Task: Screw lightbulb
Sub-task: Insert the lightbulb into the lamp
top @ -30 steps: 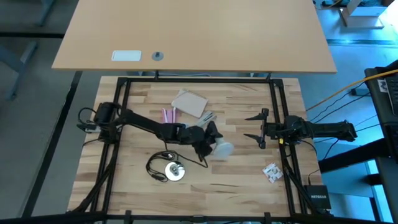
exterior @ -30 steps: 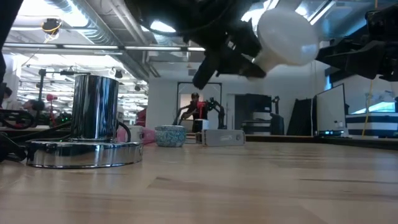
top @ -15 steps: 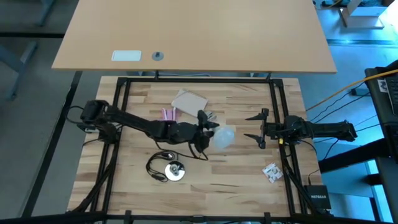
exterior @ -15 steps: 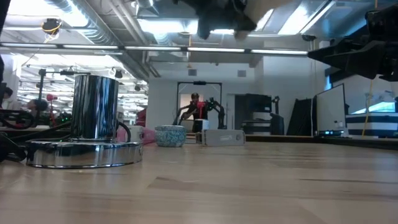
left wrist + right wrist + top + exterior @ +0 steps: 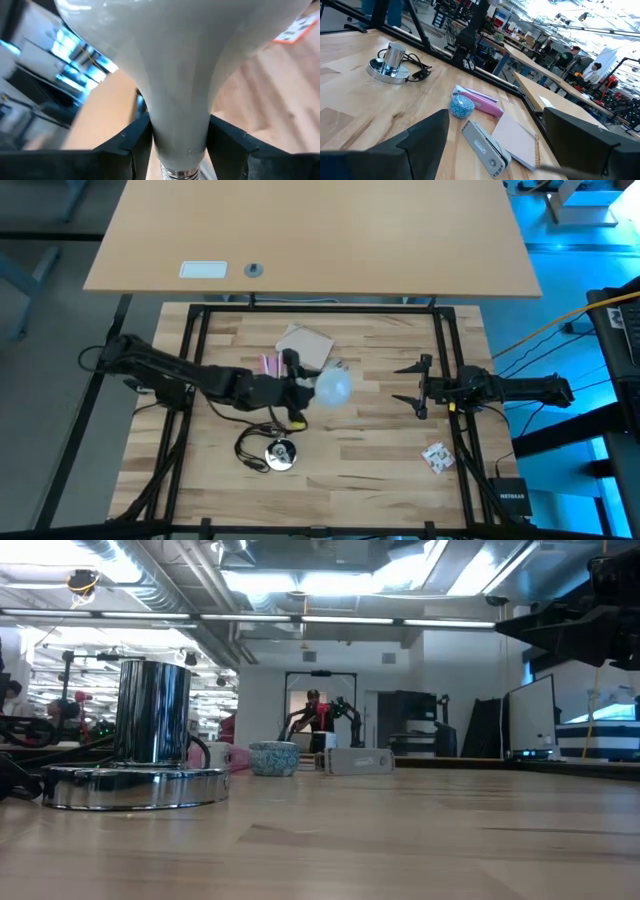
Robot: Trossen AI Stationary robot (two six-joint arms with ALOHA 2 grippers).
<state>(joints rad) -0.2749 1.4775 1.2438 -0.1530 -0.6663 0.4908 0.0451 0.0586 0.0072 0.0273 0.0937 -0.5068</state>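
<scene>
Above the table's middle, the left gripper [image 5: 300, 390] pinches the pale, rounded lightbulb [image 5: 333, 387] by its neck; the right gripper [image 5: 413, 387] waits, fingers spread.

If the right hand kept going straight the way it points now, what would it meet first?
The right hand, open and waiting at the table's right edge, points toward the middle. The lightbulb held in the left hand lies roughly in that line, though it seems raised, so the hand might pass beneath it.

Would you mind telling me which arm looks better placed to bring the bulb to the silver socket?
Left, I think: its claw already grips the bulb near the socket; the right claw waits open at the table's edge.
</scene>
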